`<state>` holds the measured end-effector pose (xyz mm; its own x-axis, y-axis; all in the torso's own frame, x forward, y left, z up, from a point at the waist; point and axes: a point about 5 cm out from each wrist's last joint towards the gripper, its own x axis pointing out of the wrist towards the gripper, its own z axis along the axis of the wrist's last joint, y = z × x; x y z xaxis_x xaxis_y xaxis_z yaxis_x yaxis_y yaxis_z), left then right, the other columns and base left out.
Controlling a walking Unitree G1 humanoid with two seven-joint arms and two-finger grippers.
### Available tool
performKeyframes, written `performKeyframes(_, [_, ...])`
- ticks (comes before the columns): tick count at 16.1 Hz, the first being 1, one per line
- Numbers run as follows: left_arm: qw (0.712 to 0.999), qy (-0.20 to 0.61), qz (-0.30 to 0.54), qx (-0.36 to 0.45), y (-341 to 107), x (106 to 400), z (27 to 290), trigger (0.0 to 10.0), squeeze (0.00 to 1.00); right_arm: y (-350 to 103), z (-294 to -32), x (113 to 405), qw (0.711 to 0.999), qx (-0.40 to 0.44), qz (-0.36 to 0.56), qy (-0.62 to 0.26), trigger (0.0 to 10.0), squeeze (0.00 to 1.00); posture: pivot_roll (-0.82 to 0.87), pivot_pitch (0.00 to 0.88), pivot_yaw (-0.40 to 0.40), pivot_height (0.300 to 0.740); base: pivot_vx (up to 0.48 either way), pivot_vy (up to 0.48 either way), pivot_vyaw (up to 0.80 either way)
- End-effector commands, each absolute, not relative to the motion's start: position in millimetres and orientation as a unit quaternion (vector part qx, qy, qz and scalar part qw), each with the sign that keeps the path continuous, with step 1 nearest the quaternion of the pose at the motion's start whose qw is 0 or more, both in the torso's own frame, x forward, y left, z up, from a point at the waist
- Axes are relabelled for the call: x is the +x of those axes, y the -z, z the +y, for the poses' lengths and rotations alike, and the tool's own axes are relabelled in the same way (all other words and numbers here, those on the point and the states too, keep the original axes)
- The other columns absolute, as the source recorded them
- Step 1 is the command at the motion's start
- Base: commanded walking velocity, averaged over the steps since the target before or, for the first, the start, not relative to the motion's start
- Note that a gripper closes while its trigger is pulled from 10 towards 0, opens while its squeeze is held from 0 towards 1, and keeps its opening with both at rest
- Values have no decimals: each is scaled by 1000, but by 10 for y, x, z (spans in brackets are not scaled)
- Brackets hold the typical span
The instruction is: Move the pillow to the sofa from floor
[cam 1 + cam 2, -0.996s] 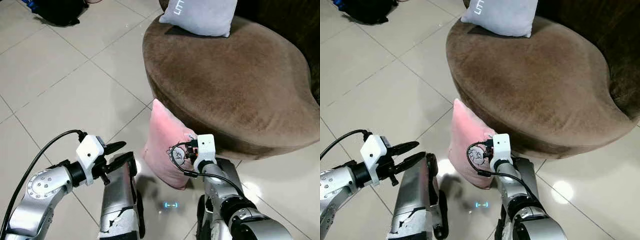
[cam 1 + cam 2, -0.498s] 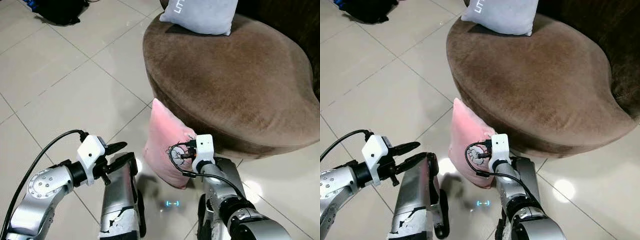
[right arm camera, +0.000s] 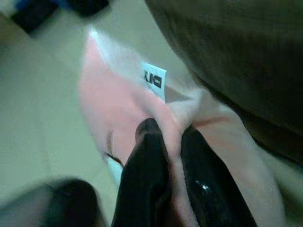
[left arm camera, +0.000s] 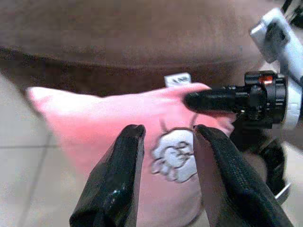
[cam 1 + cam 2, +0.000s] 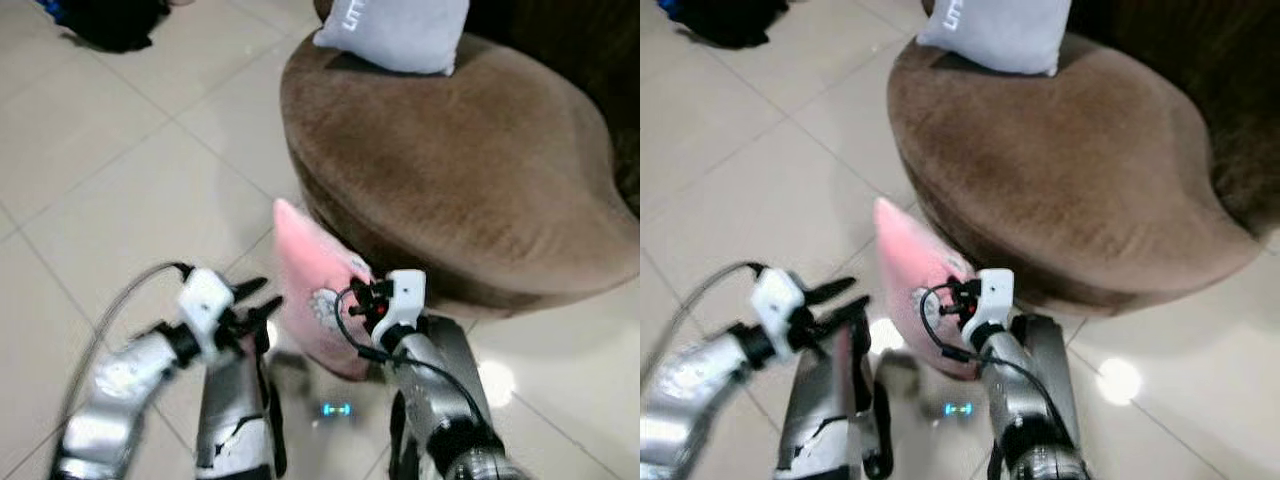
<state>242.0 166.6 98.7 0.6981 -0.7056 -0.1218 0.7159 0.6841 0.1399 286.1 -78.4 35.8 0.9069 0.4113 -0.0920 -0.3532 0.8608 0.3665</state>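
Pillow pink, soft, with a white flower print on its face and a small white tag at the top seam, stands on edge on the floor, leaning against the near side of the brown sofa. Not on the seat yet, so I'd call the task at the grasp stage: lift and placement are left. My right gripper has its fingers pressed together on a fold of fabric at the pillow's upper right edge, below the tag. My left gripper is spread, fingers apart, facing the printed side from the left, very near; I can't tell if it touches. Grey cushion already sits at the far end of the sofa. Head views are blurred.
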Motion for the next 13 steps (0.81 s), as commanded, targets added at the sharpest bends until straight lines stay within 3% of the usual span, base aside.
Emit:
performKeyframes(1, [918,384,30,91,-935,2383,1632,10000,0,-595,-760,2868,954,206,34,-213,0,0,165,166,6,507,0,0,0])
performKeyframes(5, [922,382,-14,64,-987,2390,1386,10000,0,-1767,-1191,3032,926,317,-161,-125,0,0,86,86,-6,507,0,0,0])
performKeyframes(9, [923,376,-47,60,-1056,2515,1287,10000,0,-3000,-1744,3039,878,346,-324,-68,0,0,61,46,-10,507,0,0,0])
performKeyframes(12, [926,367,-60,62,-1107,2603,1282,10000,0,-3496,-2083,2866,847,318,-426,16,0,0,57,34,-13,507,0,0,0])
performKeyframes(13, [927,364,-61,62,-1117,2611,1293,10000,0,-3466,-2097,2874,861,293,-416,19,0,0,54,33,-12,507,0,0,0])
